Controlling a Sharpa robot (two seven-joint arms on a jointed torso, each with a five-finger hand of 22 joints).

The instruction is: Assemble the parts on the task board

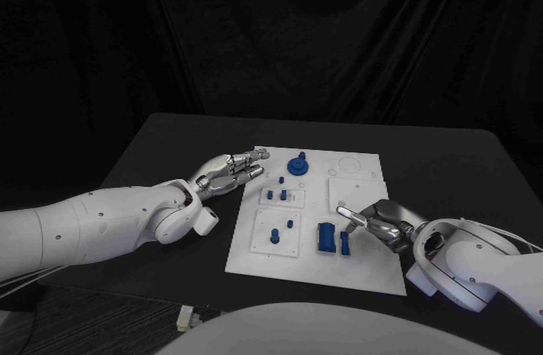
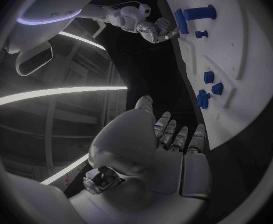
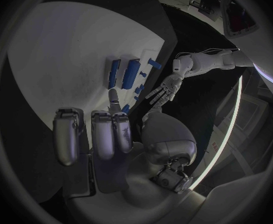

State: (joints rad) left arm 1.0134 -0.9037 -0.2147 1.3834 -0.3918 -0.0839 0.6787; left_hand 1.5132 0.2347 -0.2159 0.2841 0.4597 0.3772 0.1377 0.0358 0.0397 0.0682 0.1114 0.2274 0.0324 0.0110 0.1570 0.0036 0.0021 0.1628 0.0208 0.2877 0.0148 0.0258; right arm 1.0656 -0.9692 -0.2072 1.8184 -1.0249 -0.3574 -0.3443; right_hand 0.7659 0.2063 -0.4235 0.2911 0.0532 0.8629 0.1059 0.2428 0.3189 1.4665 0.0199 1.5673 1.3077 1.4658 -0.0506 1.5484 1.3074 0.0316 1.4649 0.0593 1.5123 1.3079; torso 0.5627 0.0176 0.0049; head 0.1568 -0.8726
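The white task board (image 1: 368, 272) lies in the middle of the black table. On it a round blue part (image 1: 297, 165) stands near the far edge, and two tall blue blocks (image 1: 326, 237) stand near the front. Small blue pieces (image 1: 277, 194) and pegs (image 1: 275, 235) sit left of them. My left hand (image 1: 232, 170) hovers at the board's far left edge, fingers stretched out and holding nothing. My right hand (image 1: 379, 221) hovers over the board's right side, just right of the blocks (image 3: 131, 73). One of its fingers (image 3: 113, 97) reaches toward them, the others are bent, and nothing is in it.
Black table (image 1: 169, 143) surrounds the board, with bare surface to the left, the right and behind. The board's right half has raised white plates (image 1: 356, 190) with no blue pieces on them. A dark curtain hangs behind the table.
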